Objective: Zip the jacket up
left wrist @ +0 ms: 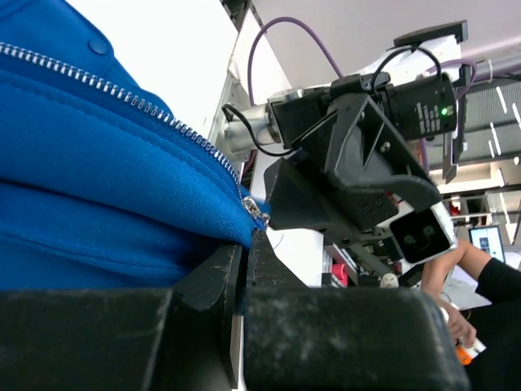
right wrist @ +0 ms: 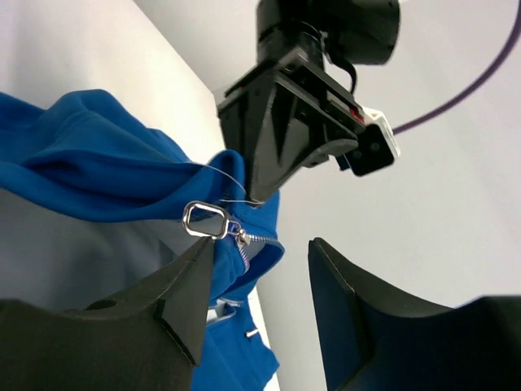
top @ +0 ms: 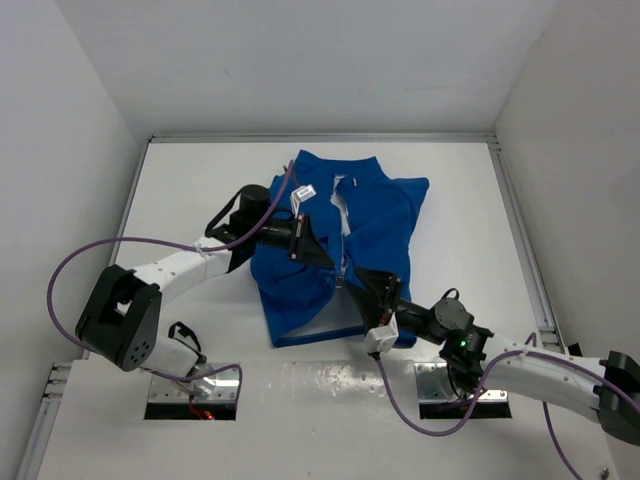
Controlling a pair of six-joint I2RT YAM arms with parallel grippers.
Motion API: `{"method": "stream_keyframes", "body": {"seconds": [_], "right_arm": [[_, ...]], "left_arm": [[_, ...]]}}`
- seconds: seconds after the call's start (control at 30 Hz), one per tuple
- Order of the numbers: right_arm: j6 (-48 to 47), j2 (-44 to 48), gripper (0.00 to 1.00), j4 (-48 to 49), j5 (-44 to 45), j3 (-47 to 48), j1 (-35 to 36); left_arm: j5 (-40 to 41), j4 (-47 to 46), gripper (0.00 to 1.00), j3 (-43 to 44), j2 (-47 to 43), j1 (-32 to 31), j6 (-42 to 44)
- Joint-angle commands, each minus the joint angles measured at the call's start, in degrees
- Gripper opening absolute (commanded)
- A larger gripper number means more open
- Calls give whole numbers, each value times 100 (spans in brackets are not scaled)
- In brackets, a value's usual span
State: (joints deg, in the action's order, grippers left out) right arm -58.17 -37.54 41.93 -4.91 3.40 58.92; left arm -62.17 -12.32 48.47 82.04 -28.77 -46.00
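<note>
Top external view: the jacket (top: 390, 215) lies spread at the centre of the surface (top: 200, 180), collar toward 12 o'clock. The left tool (top: 325, 258) reaches in from 9 o'clock and meets the blue fabric beside the front opening. The right tool (top: 366, 283) comes in from 5 o'clock, near the lower hem. The two tools sit very near each other. Risk: a collision if either one travels along the front line.

Left wrist view: the left tool is narrow, and its pads appear pinched on the hem fabric directly below the slider (left wrist: 256, 213). The zipper teeth (left wrist: 122, 96) run off toward 10 o'clock. The hold looks shallow, at the very edge of the cloth. Risk: under a pull the hem slips free and the whole jacket rides along with the slider instead of closing.

Right wrist view: the right tool is wide and holds nothing. The pull ring (right wrist: 205, 220) sits at the tip of the finger at 8 o'clock, outside the gap; whether it touches cannot be told. Risk: closing from this position would probably miss the ring or nip only its rim, and a small metal loop is likely to swivel away. Bunched fabric at 9 o'clock could also snag in the slider.
</note>
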Motion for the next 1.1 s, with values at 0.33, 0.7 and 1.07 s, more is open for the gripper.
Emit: {"method": "stream_keyframes", "body": {"seconds": [0.33,0.7,1.07], "right_arm": [[-520,-148,48,237,-529,-217,138],[-643,-438,48,271,-792,-190,112],[-783,-719,48,464,-705,-50,129]], "left_arm": [[-23,-227,0,198,-30,47,-321],[-76,-386,0,145,-83,47,-428],[-76,-438,0,145,-83,-58,-480]]}}
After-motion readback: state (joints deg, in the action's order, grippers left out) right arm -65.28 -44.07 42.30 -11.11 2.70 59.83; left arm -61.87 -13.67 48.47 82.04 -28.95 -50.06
